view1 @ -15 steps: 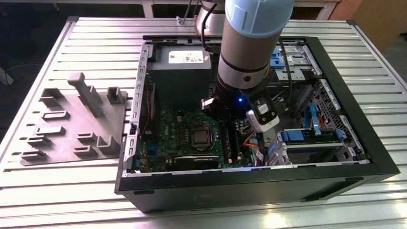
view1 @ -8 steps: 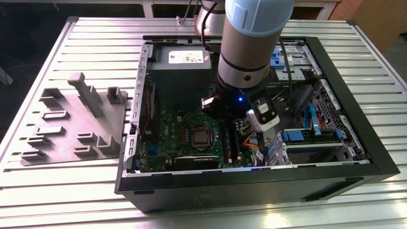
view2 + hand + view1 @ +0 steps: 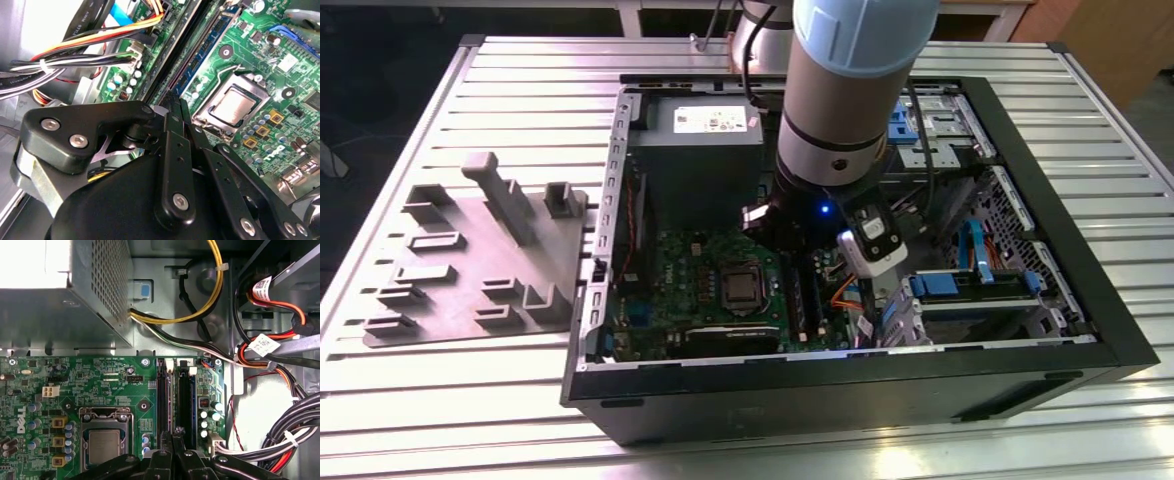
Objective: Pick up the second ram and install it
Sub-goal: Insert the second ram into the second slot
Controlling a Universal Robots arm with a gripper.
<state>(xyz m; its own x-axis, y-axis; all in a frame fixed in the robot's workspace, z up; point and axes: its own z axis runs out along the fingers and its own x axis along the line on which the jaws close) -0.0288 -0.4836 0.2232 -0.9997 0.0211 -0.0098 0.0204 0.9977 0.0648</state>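
1. Grey holder tray [image 3: 467, 250]: lying on the slatted table [image 3: 400, 420] near the table's edge at the exterior view's left, well apart from the work. Its upright posts and small pockets are facing up.
2. Computer case [image 3: 854, 385]: lying open on the table's middle and toward the exterior view's right. It is housing the items below.
3. Power supply [image 3: 700, 150]: sitting in the case's far corner, feeding yellow and black wires along the wall.
4. Motherboard [image 3: 100, 375]: lying flat on the case floor, carrying the processor socket [image 3: 104, 445] and the black slot rails.
5. Second ram [image 3: 163, 400]: judged to be the thin stick standing edge-on in the rail nearest the socket, running out from under the fingertips. How deeply it is seated is not showing.
6. Gripper [image 3: 172, 437]: reaching down into the case over that rail. Its fingers [image 3: 172, 125] are drawn together on the stick's top edge. Whether they are pinching it or only bearing down on it, I cannot tell.
7. Cable bundle [image 3: 280, 440]: hanging just beside the rails, near the case's drive cage [image 3: 974, 285].
8. Hazards, as judged:
   - The stick is possibly sitting tilted, so uneven pressure risks jamming it or stressing the board.
   - Any sideways drift risks pushing it against the neighbouring rail.
   - The loose wires are lying close enough to snag the gripper.
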